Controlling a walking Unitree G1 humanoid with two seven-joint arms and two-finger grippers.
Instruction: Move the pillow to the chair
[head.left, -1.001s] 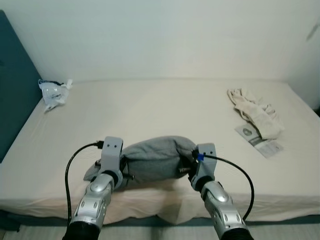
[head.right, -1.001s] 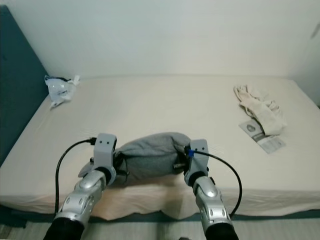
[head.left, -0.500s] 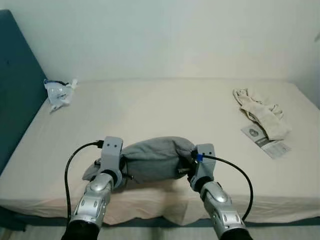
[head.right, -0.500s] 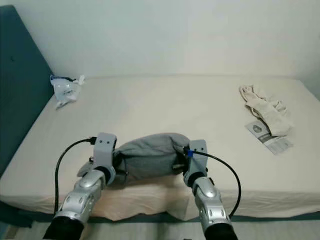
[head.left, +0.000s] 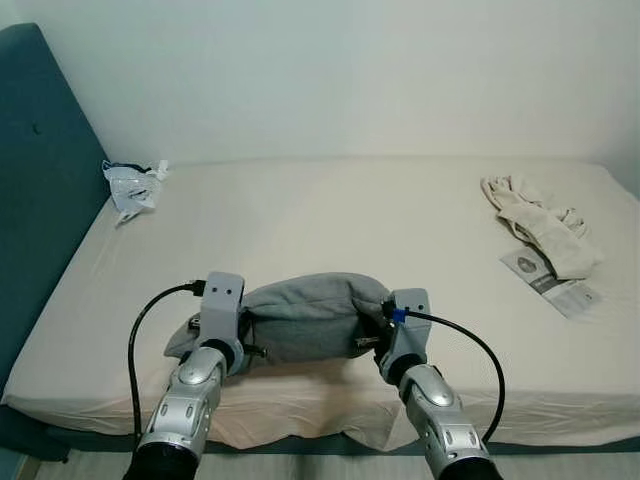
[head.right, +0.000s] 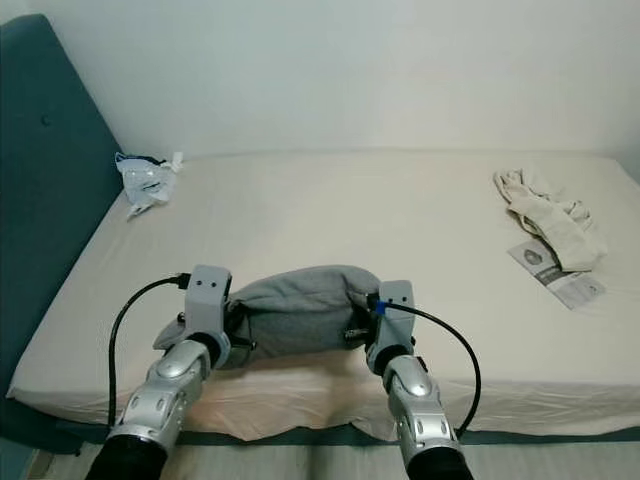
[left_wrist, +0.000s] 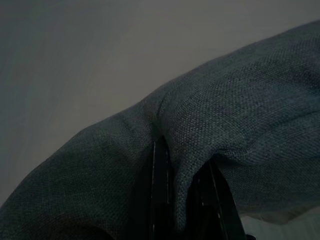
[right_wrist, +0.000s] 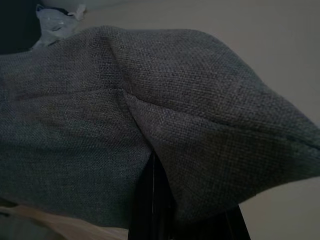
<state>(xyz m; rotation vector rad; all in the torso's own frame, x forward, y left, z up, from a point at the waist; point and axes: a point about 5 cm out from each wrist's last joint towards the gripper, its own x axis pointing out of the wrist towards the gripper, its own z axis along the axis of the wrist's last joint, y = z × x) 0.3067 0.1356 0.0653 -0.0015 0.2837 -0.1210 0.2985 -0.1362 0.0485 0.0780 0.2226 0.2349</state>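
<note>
Pillow (head.left: 305, 318), grey woven fabric, creased, pinched between both jaws

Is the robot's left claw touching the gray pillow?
Touching. In the left wrist view, the left claw has its black fingers pinching a fold of the gray pillow.

Two silver arms show jointed, rounded metal segments ending in boxy grey wrist blocks. A black cable loops from each block, at 9 o'clock on the left and 3 o'clock on the right. The right block carries a blue mark.
</note>
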